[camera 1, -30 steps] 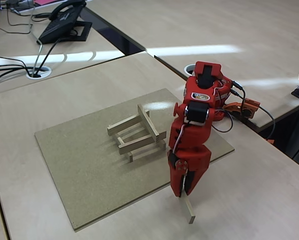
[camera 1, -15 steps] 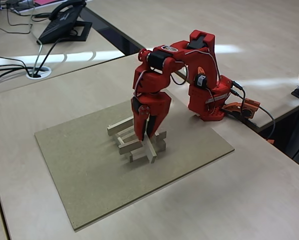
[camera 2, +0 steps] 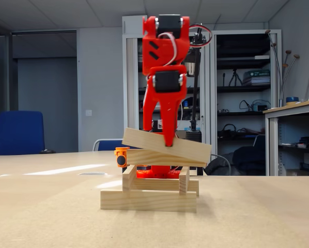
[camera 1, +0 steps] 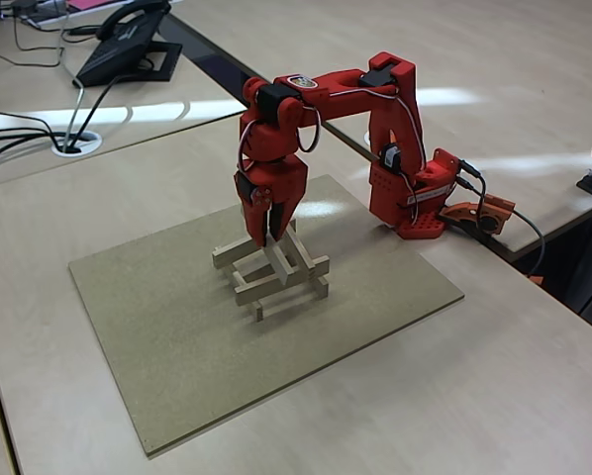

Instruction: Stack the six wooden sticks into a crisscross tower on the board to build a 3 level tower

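Observation:
The tower [camera 1: 273,267] stands in the middle of the board [camera 1: 167,327], its pale wooden sticks crossed in layers. My red gripper [camera 1: 264,236] hangs straight down over the tower's far left part, shut on one wooden stick. In the low fixed view this stick [camera 2: 144,140] sits tilted, its right end lower, lying against a level top stick [camera 2: 144,157] of the tower [camera 2: 149,199]. There the gripper [camera 2: 169,140] comes down from above onto the tilted stick. The board [camera 2: 56,217] fills the foreground.
The arm's red base [camera 1: 415,203] stands at the board's far right corner, with an orange unit [camera 1: 481,213] and cables beside it. A desk phone [camera 1: 128,45] and a cable grommet [camera 1: 76,143] lie at the back left. The desk edge runs at the right.
The gripper took a stick from the desk off the board's near right edge, swung it left over the tower, and now holds it at the tower's top, further back and left.

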{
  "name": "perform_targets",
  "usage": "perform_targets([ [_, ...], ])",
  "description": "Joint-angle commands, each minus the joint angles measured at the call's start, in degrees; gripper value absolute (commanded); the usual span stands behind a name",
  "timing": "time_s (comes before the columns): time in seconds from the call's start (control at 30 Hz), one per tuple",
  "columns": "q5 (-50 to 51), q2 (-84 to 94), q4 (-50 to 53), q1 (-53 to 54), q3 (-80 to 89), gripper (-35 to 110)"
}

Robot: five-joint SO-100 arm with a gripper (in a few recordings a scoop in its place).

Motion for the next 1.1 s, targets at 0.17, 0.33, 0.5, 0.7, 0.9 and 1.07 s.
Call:
perform_targets([
  [0.17,-2.5,-5.1,0.4,1.2,-9.5,0],
  [0.33,-2.5,-7.9,-0.1,1.3,-11.6,0],
  [0.5,-1.5,-9.0,-0.2,0.9,-12.0,0],
  [0.7,-0.4,-9.1,0.1,0.6,-10.8,6],
  [0.9,-0.4,-9.6,0.2,0.8,-10.6,6],
  [1.07,-0.2,-9.9,0.2,1.0,-10.6,5],
])
